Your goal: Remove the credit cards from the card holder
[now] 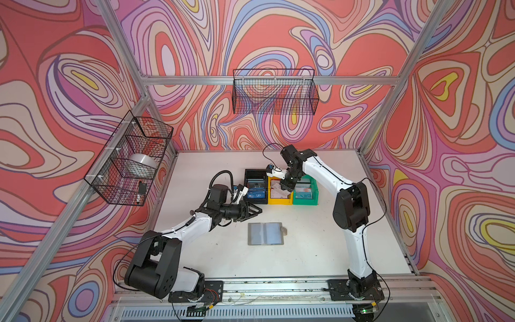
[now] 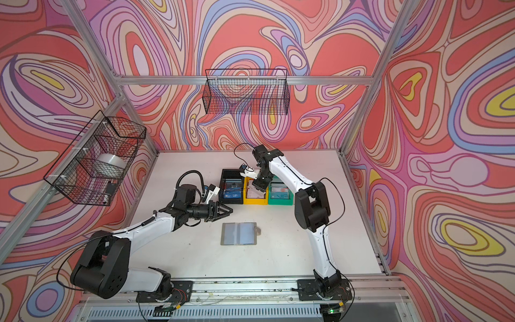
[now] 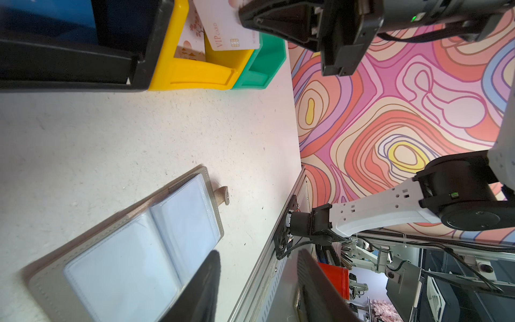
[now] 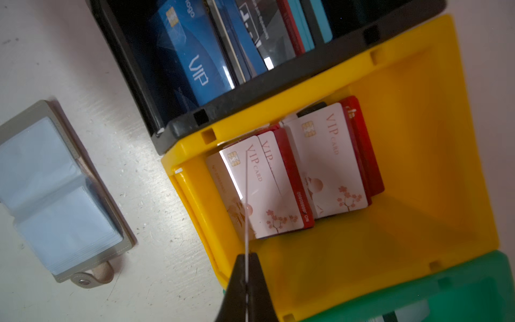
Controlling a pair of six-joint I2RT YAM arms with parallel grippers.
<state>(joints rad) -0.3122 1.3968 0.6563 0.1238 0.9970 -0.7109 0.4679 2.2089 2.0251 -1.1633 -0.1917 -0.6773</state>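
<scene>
**Figure.** The right hand (image 4: pixel 246 278) is pinching a credit card (image 3: pixel 231 30) by one edge, jaws pressed together on it, and is holding it edge-on above the yellow bin (image 4: pixel 418 61). The left hand (image 1: pixel 257 212) is hovering half spread and empty near the card holder (image 1: pixel 265 233). The holder is lying open and flat on the worktop (image 1: pixel 320 251), in front of the bins and apart from them.

*Risks.* The card is thin, stiff and glossy, so a narrow pinch may be letting it swivel or slip. If released from here, it may be landing askew on the stacked cards (image 4: pixel 328 161), glancing off the bin's rim, or falling into the neighbouring black bin (image 4: pixel 306 68) or green bin (image 1: pixel 305 202). Nothing is restraining the holder, so a brush from the left hand may be sliding or folding it.

*Materials.* The bins are looking like hard moulded plastic, open-topped. The holder's cover is showing grey, stitched and leather-like, with a rounded snap tab (image 3: pixel 223 195). Its sleeves (image 3: pixel 125 264) are appearing as clear, soft, faintly wrinkled film, and empty.
</scene>
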